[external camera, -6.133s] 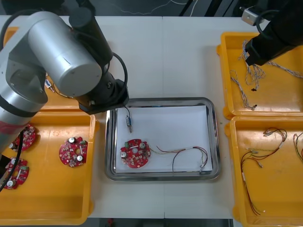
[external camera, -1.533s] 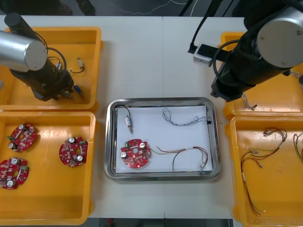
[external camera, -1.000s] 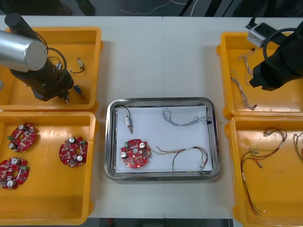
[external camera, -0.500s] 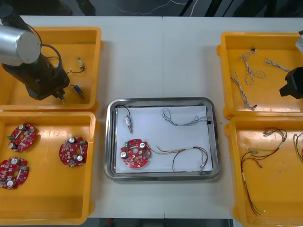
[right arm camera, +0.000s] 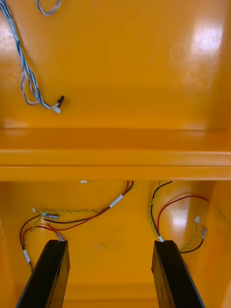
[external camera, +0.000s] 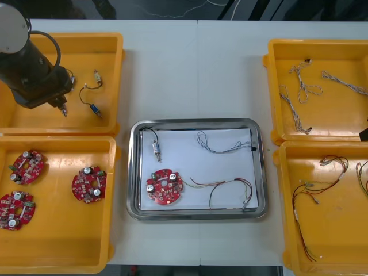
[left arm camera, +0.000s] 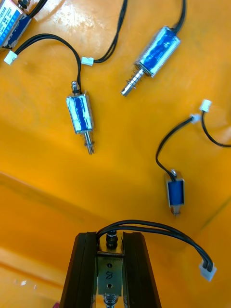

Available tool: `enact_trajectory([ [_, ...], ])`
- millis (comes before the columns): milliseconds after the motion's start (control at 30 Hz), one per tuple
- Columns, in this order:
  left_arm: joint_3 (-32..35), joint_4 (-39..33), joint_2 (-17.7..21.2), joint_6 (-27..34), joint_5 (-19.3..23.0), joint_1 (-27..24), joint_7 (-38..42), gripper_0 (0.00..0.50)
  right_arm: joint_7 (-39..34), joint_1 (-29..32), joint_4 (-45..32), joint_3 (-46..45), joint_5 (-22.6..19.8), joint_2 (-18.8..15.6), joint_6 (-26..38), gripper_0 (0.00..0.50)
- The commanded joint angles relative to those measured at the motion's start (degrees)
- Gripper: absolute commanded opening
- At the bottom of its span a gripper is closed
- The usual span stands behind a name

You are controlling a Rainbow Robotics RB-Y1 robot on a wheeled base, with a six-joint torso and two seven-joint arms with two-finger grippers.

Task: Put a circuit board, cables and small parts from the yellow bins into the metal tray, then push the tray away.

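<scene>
Small metal part (left arm camera: 109, 275), shiny, black-wired, clamped in L end effector (left arm camera: 109, 238) over yellow bin (external camera: 119, 80); R end effector (right arm camera: 110, 246) fingers apart.

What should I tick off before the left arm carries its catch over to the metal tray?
1. Left tool shut on the small metal part with a looping black cable: ok.
2. That part lifted clear of the far yellow plastic bin on the left: cannot tell.
3. Its cable apart from the loose blue-sleeved metal parts below: ok.
4. Bare white floor left in the shiny rectangular metal tray: ok.
5. Right tool open, over the right-hand yellow bins, away from the tray: ok.
</scene>
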Motion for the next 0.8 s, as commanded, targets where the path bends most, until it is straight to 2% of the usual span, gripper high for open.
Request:
enact_trajectory([
  [33,2.64,-7.01,2.32,4.78,-0.22,-2.38,-3.68,0.000,-2.06,3.07,-2.32,-2.30,0.61,-2.26,0.20,0.500],
  [300,2.55,-16.06,-0.14,11.55,0.31,-2.38,-2.54,0.000,-1.62,3.43,-4.08,-3.26,3.51,1.26,0.20,0.500],
  [500,1.94,-20.81,-3.21,11.68,1.01,-3.79,-1.22,0.000,-1.45,3.60,-5.66,-3.70,4.92,3.10,0.20,0.500],
  [800,-3.60,-23.18,-8.22,11.68,1.72,-7.75,4.58,0.000,-1.01,5.71,-9.09,-4.85,8.78,6.71,0.20,0.500],
])
